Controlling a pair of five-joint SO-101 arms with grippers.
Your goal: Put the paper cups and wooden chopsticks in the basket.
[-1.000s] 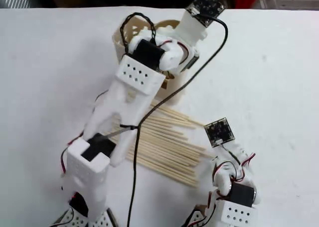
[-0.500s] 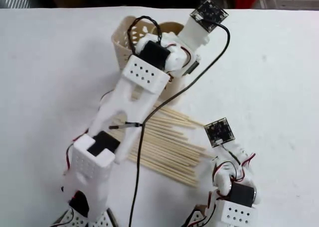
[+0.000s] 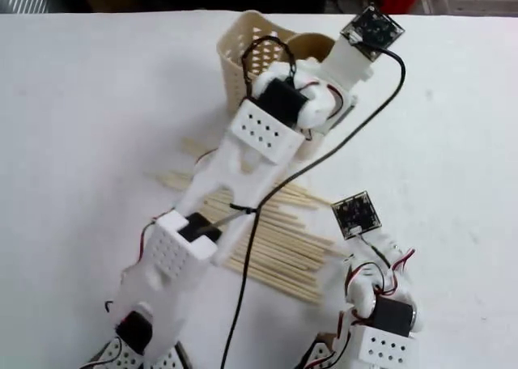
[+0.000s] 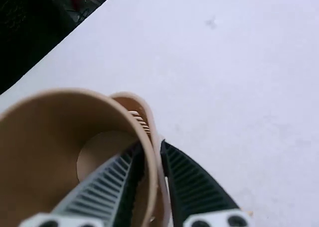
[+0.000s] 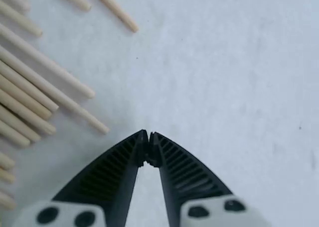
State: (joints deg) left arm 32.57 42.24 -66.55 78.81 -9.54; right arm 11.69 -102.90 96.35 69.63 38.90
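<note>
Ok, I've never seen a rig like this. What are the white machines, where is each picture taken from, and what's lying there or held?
The white machines are two small robot arms at a white table. The high view looks down from a fixed camera; the other two come from cameras on each arm's wrist, so the black ribbed fingers there are that arm's own. The left gripper is shut on a tan paper cup, one finger inside its wall and one outside the cream slotted plastic basket that the cup is in. The right gripper is shut and empty, low over the table beside a pile of pale wooden chopsticks.
</note>
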